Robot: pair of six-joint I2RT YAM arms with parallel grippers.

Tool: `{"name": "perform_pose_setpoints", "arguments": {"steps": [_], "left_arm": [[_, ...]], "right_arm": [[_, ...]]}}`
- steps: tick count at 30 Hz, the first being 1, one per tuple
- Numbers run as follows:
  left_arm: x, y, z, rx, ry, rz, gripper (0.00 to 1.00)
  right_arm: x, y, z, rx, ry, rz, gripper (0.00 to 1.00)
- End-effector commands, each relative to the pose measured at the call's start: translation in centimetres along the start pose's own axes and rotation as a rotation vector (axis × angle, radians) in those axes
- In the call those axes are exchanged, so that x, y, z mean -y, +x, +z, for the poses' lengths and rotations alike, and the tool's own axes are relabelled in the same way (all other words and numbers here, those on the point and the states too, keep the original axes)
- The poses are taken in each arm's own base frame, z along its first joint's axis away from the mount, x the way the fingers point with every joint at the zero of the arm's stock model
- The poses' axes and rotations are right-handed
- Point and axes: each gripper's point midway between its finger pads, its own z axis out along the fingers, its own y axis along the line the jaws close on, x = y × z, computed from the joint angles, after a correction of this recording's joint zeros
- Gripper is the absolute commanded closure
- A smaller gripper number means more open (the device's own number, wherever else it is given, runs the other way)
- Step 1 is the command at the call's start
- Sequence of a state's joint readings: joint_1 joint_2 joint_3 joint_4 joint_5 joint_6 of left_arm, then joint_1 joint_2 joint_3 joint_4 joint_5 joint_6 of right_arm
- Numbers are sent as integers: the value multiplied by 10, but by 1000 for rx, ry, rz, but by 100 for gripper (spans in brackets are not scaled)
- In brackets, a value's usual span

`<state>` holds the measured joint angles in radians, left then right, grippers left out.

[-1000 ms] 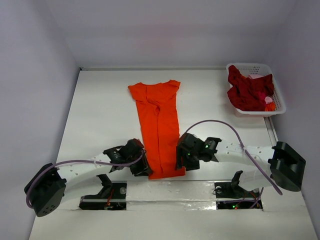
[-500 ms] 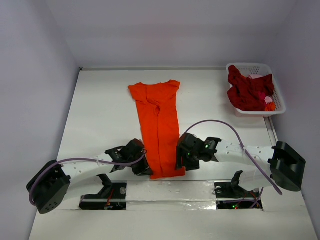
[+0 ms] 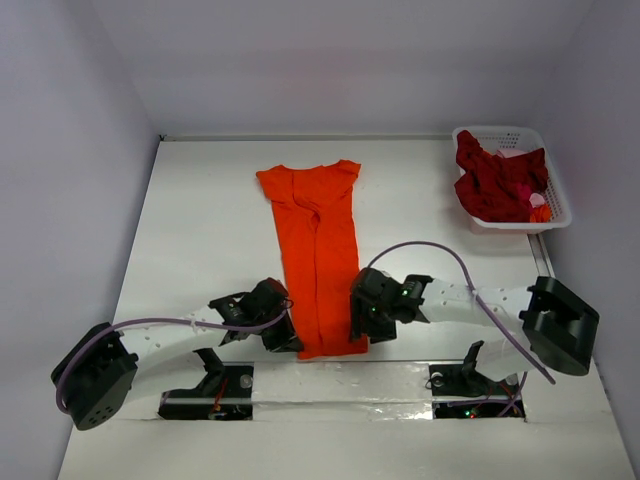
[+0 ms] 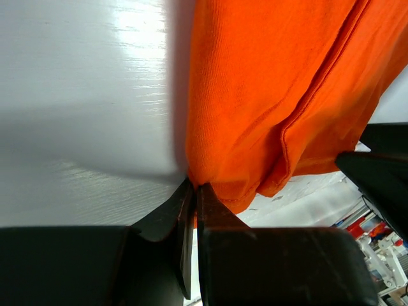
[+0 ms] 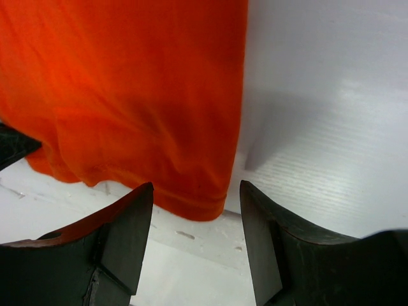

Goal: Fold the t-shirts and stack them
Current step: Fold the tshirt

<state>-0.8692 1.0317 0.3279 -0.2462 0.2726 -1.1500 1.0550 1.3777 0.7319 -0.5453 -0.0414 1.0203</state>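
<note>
we are looking into a robotics lab cell: plain pale walls [image 3: 70,150] are boxing in a flat white tabletop [image 3: 200,240] carrying two cabled white robot arms [image 3: 160,340] [image 3: 470,300].

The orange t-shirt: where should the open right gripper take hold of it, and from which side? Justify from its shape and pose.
Probably the near right hem corner, approached from the table on its right. The orange t-shirt lies flat as a long strip, that corner sits exposed before the right gripper's open fingers, and the left gripper pinches the opposite corner.
</note>
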Motion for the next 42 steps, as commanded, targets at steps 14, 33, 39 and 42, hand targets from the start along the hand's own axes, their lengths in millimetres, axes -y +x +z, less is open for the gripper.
{"name": "perform_pose_setpoints", "arguments": {"steps": [14,33,39,42], "left_arm": [[-4,-2,-5,16,-43,4,100],[1,-4,-13,28,-47,-6,100],[0,-4,-14,31,-47,-9,100],[-1,-4,-13,31,-47,-12,100]], "right_arm": [[0,-2,10,9,8,-18,47],[-10,8,-6,-35,-42,-40,47],[-5,14,-8,-45,-46,-33,48],[-1,23,-4,-74,-45,-40,49]]}}
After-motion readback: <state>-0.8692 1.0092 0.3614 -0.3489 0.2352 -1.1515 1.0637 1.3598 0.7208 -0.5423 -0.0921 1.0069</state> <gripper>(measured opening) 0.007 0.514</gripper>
